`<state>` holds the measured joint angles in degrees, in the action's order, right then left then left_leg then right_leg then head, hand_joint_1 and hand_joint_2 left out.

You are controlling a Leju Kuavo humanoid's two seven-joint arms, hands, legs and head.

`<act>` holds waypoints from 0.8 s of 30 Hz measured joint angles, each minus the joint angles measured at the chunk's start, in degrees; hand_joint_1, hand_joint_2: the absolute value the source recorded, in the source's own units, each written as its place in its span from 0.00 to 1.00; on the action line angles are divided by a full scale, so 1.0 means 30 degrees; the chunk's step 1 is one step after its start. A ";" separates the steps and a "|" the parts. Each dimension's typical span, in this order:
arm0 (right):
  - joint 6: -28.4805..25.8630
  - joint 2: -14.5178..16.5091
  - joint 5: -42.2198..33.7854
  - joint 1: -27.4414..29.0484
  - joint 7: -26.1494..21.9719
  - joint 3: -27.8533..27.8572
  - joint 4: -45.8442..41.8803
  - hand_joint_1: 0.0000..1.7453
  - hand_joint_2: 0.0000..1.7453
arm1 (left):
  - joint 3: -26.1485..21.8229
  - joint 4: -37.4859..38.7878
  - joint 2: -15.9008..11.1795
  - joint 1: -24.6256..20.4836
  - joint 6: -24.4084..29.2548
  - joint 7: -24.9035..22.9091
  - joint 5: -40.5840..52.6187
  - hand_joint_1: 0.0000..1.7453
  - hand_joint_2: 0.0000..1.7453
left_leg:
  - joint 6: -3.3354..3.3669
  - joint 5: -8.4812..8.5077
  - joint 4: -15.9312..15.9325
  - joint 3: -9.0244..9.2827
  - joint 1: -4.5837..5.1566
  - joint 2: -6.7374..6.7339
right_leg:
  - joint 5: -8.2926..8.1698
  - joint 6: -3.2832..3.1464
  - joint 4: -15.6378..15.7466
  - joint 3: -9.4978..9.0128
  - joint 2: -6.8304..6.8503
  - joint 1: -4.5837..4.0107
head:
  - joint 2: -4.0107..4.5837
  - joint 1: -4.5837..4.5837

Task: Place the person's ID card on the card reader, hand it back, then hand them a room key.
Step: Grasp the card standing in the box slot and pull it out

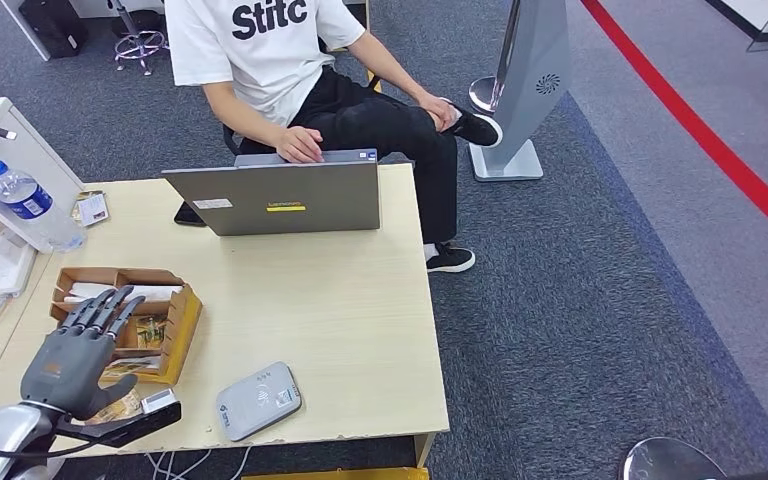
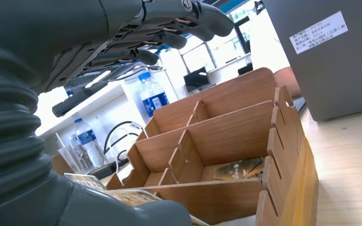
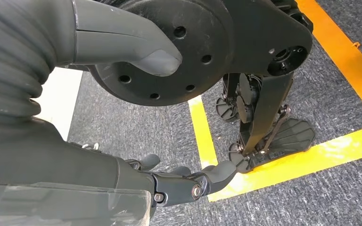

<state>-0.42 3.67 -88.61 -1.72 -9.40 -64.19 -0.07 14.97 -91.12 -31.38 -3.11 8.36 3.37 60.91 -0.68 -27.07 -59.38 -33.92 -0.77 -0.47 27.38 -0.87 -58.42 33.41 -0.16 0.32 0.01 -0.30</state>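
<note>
On the light wooden table [image 1: 340, 300], at about six o'clock from its middle, the grey card reader [image 1: 258, 400] lies flat near the front edge with nothing on top of it. At nine o'clock from the reader, the left hand [image 1: 78, 350] hovers over the wooden divided box [image 1: 175, 330], its fingers [image 1: 110, 305] stretched out straight and apart, grasping nothing; the left wrist view shows the same fingers [image 2: 179, 23] extended above the box's compartments [image 2: 217, 141]. Printed cards [image 1: 125, 405] lie just below the palm, at the box's near end, and another printed card [image 2: 238, 168] rests flat in one compartment; whether any of these is the ID card or the room key cannot be told. At twelve o'clock on the table stands an open grey laptop [image 1: 280, 198], its back to the robot, and a person in a white shirt [image 1: 260, 50] sits behind it with one hand [image 1: 300, 145] on its keyboard base. A water bottle [image 1: 25, 200] stands at ten o'clock, off the table's left corner. The right hand [image 3: 179, 181] hangs low over grey carpet crossed by yellow tape [image 3: 311, 153], its fingers loosely curled and grasping nothing.
</note>
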 joint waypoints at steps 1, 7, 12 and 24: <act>0.0015 0.0000 0.0000 -0.0001 0.0000 0.0000 0.0000 0.00 1.00 | 0.0000 0.0009 -0.0004 -0.0005 -0.0119 0.0022 -0.0036 0.00 1.00 | 0.0000 0.0000 0.0000 0.0000 0.0000 0.0000 | 0.0000 0.0000 0.0000 0.0000 0.0000 0.0000 | 0.0000 0.0002; 0.0100 0.0000 0.0000 0.0000 0.0000 0.0000 0.0000 0.00 1.00 | -0.0002 0.0129 -0.0164 -0.0009 -0.0637 0.0073 -0.0324 0.00 1.00 | 0.0000 0.0000 0.0000 -0.0001 0.0000 -0.0001 | 0.0000 0.0000 0.0000 0.0000 0.0000 0.0000 | 0.0003 0.0004; 0.0137 0.0000 0.0000 0.0000 0.0000 0.0000 0.0000 0.00 1.00 | -0.0055 0.0217 -0.0361 -0.0006 -0.0911 0.0071 -0.0556 0.00 1.00 | 0.0000 0.0000 0.0000 -0.0003 -0.0003 0.0000 | 0.0000 0.0000 0.0000 0.0000 0.0001 -0.0003 | 0.0003 0.0000; 0.0146 0.0000 0.0000 0.0005 0.0000 0.0000 0.0000 0.00 1.00 | -0.0319 0.0237 -0.0466 0.0001 -0.0838 0.0071 -0.0592 0.00 1.00 | 0.0000 0.0000 0.0001 -0.0003 -0.0003 0.0000 | 0.0000 0.0000 -0.0001 0.0000 0.0001 -0.0003 | 0.0003 0.0004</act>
<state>0.02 3.67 -88.61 -1.70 -9.40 -64.19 -0.07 14.02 -90.41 -32.78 -3.10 5.85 3.58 59.13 -0.68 -27.07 -59.38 -33.93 -0.78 -0.47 27.38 -0.87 -58.42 33.41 -0.16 0.31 0.02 -0.28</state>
